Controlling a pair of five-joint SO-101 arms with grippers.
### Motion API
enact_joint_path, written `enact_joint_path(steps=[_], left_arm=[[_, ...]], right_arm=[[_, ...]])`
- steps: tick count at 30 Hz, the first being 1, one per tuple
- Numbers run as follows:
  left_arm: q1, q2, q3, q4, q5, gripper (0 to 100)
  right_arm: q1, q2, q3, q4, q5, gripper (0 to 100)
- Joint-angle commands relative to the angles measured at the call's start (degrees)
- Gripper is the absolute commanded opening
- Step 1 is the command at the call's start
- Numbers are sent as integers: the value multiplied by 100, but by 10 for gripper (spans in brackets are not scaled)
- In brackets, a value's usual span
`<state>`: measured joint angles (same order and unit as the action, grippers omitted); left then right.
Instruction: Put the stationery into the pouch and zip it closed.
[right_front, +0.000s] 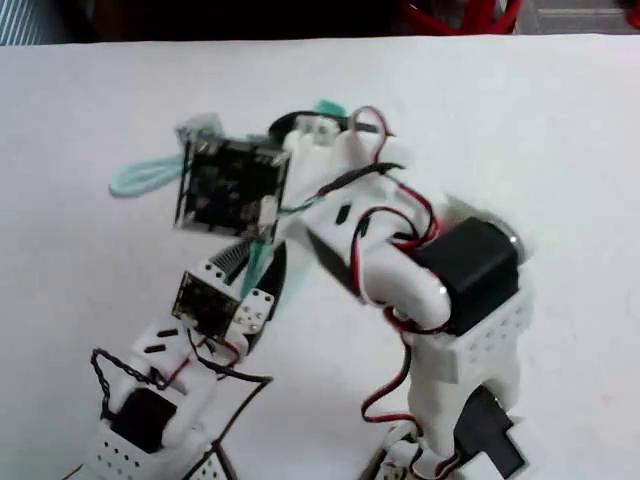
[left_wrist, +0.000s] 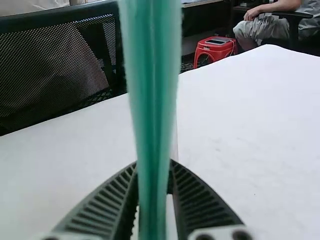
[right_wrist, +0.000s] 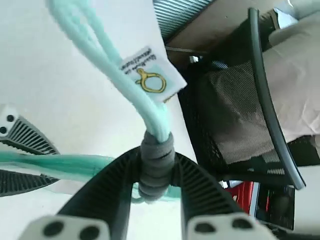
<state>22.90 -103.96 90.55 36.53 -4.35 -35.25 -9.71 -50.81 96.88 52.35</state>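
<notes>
High view: pouch (right_front: 257, 262) inside table (right_front: 560, 130) edges

Mint-green pouch (left_wrist: 150, 100), grey zip pull (right_wrist: 156, 165), white table (right_front: 560, 120).

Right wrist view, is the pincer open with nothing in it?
No, the right pincer is shut on the grey pull that has the mint cord loop attached.
</notes>
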Motion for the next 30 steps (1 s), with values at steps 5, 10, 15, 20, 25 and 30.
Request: enact_joint_path(steps=[5,10,15,20,25,30], left_arm=[[-57,31,-105,-53,-18,76],[-48,31,-149,-88,-18,76],[-40,22,-202,-299,-18,81],[-48,22,-756,88,26,146],[48,40,-1292,440,229,151],[567,57,-1327,352,211,147]], right_arm=[[760,-22,598,-954,-914,18],[470,-84,1644,-1218,-1363,18],[136,-119,1943,-1174,-1934,18],[-66,-585,2470,-1174,-2233,18],[-400,-1490,3200,-1235,-2242,18],[-637,-2132,4088,-1631,-2242,18]])
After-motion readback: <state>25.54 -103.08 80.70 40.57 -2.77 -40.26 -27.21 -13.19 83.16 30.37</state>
